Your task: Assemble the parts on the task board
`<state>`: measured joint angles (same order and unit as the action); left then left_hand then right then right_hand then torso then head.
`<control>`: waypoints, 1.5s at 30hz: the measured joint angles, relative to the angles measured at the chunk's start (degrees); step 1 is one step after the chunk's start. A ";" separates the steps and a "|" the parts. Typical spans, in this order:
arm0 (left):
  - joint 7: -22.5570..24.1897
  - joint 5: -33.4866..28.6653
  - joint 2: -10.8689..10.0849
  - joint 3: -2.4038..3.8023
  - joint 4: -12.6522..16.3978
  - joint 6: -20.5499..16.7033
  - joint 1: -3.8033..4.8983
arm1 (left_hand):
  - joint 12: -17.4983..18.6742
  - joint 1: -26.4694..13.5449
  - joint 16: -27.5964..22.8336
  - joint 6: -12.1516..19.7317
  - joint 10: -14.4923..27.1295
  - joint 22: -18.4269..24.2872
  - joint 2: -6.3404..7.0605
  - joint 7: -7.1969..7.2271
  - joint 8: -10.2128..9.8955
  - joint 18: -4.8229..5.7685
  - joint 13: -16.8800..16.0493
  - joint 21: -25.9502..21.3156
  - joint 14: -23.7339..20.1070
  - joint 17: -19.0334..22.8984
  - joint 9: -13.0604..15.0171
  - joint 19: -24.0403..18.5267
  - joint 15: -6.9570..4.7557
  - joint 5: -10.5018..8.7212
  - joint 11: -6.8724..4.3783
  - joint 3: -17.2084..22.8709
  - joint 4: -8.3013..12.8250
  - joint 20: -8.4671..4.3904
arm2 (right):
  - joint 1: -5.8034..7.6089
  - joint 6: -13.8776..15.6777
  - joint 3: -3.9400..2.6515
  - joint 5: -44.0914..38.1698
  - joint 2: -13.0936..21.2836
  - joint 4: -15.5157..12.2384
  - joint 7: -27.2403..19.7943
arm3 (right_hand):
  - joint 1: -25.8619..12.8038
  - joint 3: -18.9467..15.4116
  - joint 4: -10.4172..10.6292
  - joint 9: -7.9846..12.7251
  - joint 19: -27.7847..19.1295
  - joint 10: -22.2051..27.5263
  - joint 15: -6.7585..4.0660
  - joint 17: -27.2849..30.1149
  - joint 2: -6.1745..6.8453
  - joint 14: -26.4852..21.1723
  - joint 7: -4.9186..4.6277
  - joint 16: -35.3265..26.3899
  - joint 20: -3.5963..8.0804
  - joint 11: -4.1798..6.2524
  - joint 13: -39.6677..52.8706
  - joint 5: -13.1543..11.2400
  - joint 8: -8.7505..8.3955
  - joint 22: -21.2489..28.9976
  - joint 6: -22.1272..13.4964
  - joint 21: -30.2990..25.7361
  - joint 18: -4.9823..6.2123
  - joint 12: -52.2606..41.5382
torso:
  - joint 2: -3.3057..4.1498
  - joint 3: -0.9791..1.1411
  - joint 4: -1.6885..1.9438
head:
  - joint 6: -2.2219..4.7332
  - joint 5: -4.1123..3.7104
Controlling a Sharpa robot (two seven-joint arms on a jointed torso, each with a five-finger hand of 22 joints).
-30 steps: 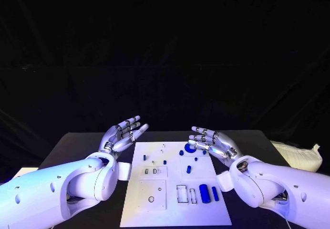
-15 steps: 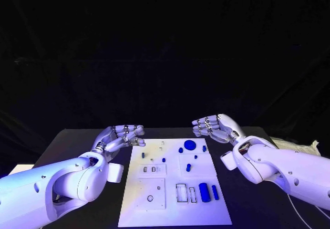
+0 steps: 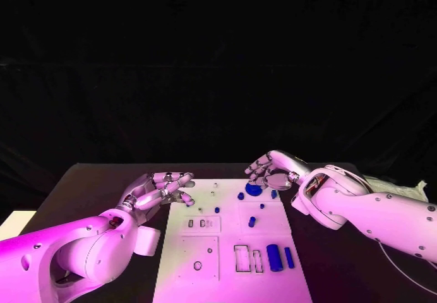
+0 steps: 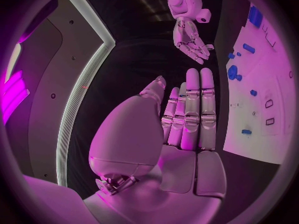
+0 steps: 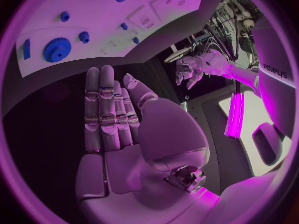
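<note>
Task board (image 3: 228,252) with blue parts (image 3: 273,257); left hand (image 3: 162,189) and right hand (image 3: 271,170) (fingers extended, holding nothing) flank its far end.

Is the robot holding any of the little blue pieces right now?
No. The left hand and the right hand both show bare palms with fingers straight. The blue pieces, like the gear, lie on the task board.

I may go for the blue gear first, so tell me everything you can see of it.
The blue gear is a round, toothed disc with a small centre hub, apparently plastic, the largest blue part at the far end of the task board. It lies flat on the white surface and nothing grips it. In the head view it sits at, just below the right hand, whose fingers are straight and hold nothing.
</note>
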<state>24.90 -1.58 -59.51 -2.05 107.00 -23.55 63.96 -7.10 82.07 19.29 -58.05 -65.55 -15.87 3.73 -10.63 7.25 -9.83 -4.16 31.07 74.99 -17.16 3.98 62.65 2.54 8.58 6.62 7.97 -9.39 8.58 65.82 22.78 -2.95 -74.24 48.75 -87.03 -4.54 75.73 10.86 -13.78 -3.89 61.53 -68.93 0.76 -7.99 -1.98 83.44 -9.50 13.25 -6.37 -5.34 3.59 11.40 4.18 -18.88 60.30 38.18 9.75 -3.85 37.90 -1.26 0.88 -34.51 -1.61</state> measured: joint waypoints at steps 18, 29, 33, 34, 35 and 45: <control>-0.63 -1.05 -0.35 0.08 2.73 0.63 1.27 | 0.66 -0.35 0.00 0.00 0.01 -0.29 0.35 0.00 -0.33 0.00 0.00 0.59 -0.01 -0.80 0.00 0.00 0.01 0.00 0.01 0.00 0.00 0.00 | 2.02 -9.69 -0.14 -20.81 -2.47 0.85 10.20 | -2.25 6.09 3.10 0.01 10.01 1.07 -0.36 -5.35 3.32 0.39 0.75 1.74 0.22 0.22 -0.01 -1.31 -0.23 -31.59 -0.29 29.15 -2.27 0.00 | 3.93 -0.41 1.15 | 0.61 -0.97; -0.77 -1.18 -0.41 0.12 3.05 0.83 1.68 | 0.66 -0.35 0.20 0.00 -0.20 -0.43 0.35 0.00 -0.33 0.00 -0.01 0.59 -0.01 -1.12 0.01 -0.21 0.01 0.00 0.22 0.00 0.00 -0.20 | 2.07 -12.67 -0.12 -24.85 -4.13 2.12 11.49 | -1.91 8.03 5.91 0.01 10.81 1.94 -0.96 -21.99 4.94 0.58 1.47 29.23 0.86 1.13 -0.01 -1.54 -0.23 -38.51 -0.44 34.89 -3.16 0.23 | 5.10 -0.48 1.41 | 0.78 -1.11; -0.79 -1.20 -0.29 0.12 3.05 0.88 1.70 | 0.66 -0.35 0.20 0.00 -0.19 -0.43 0.35 0.00 -0.33 0.01 -0.01 0.58 -0.01 -1.13 0.01 -0.22 0.01 0.00 0.22 0.00 0.00 -0.21 | 2.07 -13.17 -0.13 -25.96 -4.76 2.60 11.94 | -1.84 8.60 6.91 0.01 10.81 1.85 -0.96 -28.52 5.46 0.58 1.46 37.35 0.86 1.04 -0.01 -1.54 -0.23 -39.78 -0.44 35.72 -3.16 0.23 | 5.44 -0.55 1.52 | 0.86 -1.13; -0.80 -1.21 -0.27 0.12 3.05 0.90 1.71 | 0.66 -0.35 0.20 0.00 -0.19 -0.43 0.35 0.00 -0.33 0.00 0.00 0.58 -0.01 -1.13 0.01 -0.22 0.01 0.00 0.22 0.00 0.00 -0.20 | 2.07 -13.26 -0.13 -26.32 -4.87 2.67 12.13 | -1.84 8.64 7.05 0.01 10.81 1.85 -0.96 -28.96 5.46 0.58 1.46 37.97 0.86 1.04 -0.01 -1.54 -0.23 -39.89 -0.44 35.94 -3.15 0.22 | 5.52 -0.56 1.55 | 0.87 -1.19; -0.81 -1.21 -0.26 0.12 3.05 0.91 1.71 | 0.66 -0.35 0.20 0.00 -0.19 -0.43 0.35 0.00 -0.33 0.01 -0.01 0.58 -0.01 -1.12 0.01 -0.22 0.01 0.00 0.22 0.00 0.00 -0.20 | 2.07 -13.30 -0.13 -26.60 -4.91 2.69 12.27 | -1.84 8.70 7.38 0.01 10.81 1.85 -0.96 -29.34 5.46 0.58 1.46 38.58 0.86 1.04 -0.01 -1.54 -0.23 -39.99 -0.44 36.13 -3.16 0.23 | 5.63 -0.60 1.59 | 0.91 -1.26; -0.93 -1.25 -0.34 0.11 3.13 0.98 1.71 | 0.66 -0.35 0.20 0.00 -0.19 -0.43 0.35 0.00 -0.55 0.01 -0.01 0.58 -0.01 -1.18 0.00 -0.22 0.01 0.00 0.22 0.00 0.00 -0.20 | 2.12 -13.57 -0.13 -28.85 -5.18 2.70 13.60 | -1.54 9.00 8.10 0.02 10.81 1.86 -0.96 -30.72 5.76 0.58 1.45 40.24 0.85 1.04 -0.01 -1.54 -0.23 -40.60 -0.43 36.42 -3.15 0.22 | 6.29 -0.79 1.76 | 1.06 -1.44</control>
<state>23.97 -2.83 -59.85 -1.94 110.13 -22.57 65.67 -6.44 81.71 19.49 -58.05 -65.74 -16.30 4.08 -10.63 6.70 -9.82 -4.17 31.65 74.98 -18.34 3.98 62.43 2.55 8.58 6.84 7.98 -9.40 8.37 67.95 9.21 -3.08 -103.09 43.57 -84.33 9.06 74.20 19.85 -5.68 -3.87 72.34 -67.07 -0.20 -38.71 3.78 84.02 -8.05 53.49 -5.52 -4.30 3.57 9.86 3.95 -59.48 59.87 74.60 6.60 -3.63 44.19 -2.05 2.65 -33.45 -3.05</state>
